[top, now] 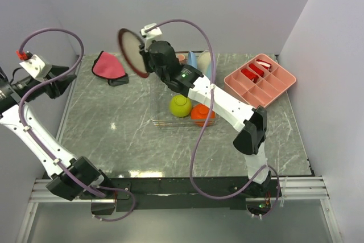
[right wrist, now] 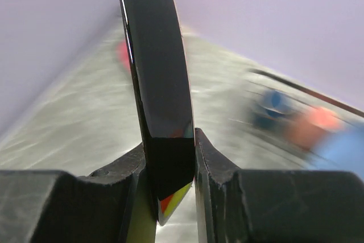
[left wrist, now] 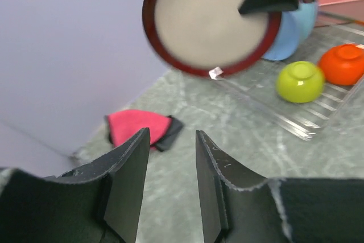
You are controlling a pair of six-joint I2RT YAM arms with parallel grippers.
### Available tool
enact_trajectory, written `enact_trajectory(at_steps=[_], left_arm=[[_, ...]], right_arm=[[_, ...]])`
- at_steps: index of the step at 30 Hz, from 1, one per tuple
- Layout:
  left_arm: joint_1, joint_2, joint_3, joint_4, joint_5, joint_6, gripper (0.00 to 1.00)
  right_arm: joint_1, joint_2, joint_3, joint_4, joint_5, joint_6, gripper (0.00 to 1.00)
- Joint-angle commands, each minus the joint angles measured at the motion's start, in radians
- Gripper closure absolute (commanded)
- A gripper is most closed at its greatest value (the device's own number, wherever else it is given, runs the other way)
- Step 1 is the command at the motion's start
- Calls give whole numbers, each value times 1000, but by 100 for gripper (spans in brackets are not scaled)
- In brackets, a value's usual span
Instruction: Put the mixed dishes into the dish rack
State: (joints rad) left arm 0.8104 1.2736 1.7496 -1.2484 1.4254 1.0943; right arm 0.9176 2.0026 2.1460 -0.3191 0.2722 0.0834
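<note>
The red-rimmed cream plate (top: 133, 53) is held up on edge, off the far left corner of the dish rack (top: 162, 121), pinched by its rim in the right gripper (top: 151, 56). With such a thin grip it could probably get twisted loose or clipped on the wire and dropped onto the yellow-green bowl (top: 180, 105). The left gripper (left wrist: 172, 138) is parted and empty, out by the counter's (top: 114, 118) left edge.

- Open bench (top: 108, 123) is left in front of the cloth (top: 108, 65).
- The dish rack (top: 165, 122) front is blocked by the yellow-green bowl (top: 180, 105) and orange bowl (top: 202, 113).
- Its far-left corner is overhung by the red-rimmed plate (top: 132, 52).
</note>
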Motion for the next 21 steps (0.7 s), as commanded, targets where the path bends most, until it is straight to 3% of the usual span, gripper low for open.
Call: enact_trajectory(at_steps=[1, 10, 21], left_arm=[[6, -16, -87, -121, 86, 82, 56], [6, -23, -171, -120, 89, 118, 56], [7, -11, -174, -121, 63, 111, 56]], right_arm=[[-13, -145, -113, 202, 406, -74, 100], [-19, -199, -281, 262, 676, -62, 100], [-60, -101, -201, 161, 722, 75, 100]])
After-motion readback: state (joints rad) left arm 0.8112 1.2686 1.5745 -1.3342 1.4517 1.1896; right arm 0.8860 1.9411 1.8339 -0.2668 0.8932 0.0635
